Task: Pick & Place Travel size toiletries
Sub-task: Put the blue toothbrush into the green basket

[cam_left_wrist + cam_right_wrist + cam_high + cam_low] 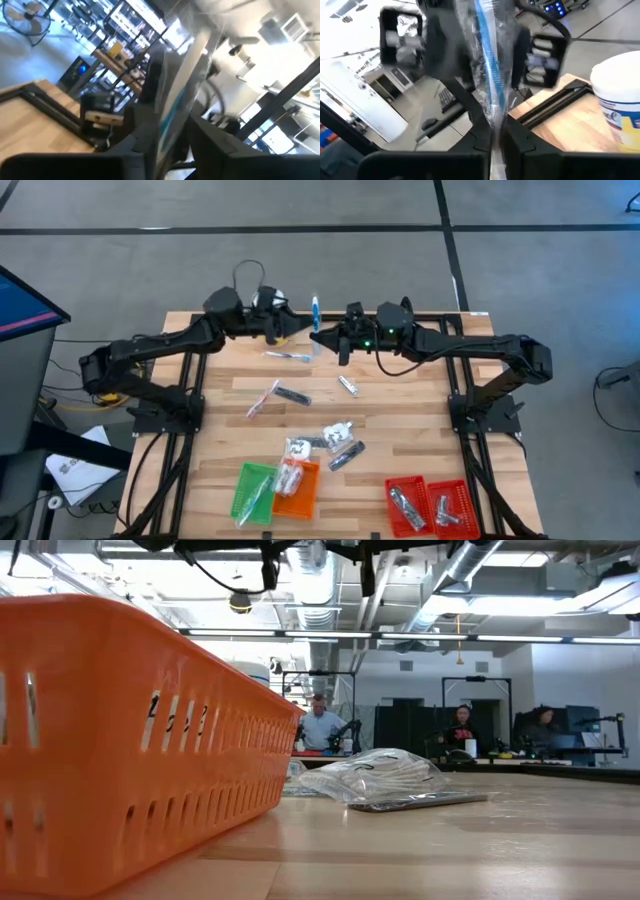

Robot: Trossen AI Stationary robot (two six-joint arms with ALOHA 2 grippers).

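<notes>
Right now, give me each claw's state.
Left claw: at the blue stick; open or closed cannot be told.
Right claw: closed on the blue stick.

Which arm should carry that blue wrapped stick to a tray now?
The right. The right gripper is shut on the clear-wrapped blue stick up at the table's far edge. The left gripper is beside it, but whether it is open or closed cannot be told.

An orange tray fills the near left of the wooden counter. Beyond it, mid-counter, a crinkly clear packet lies beside a slim dark tube. People sit in the room behind.
</notes>
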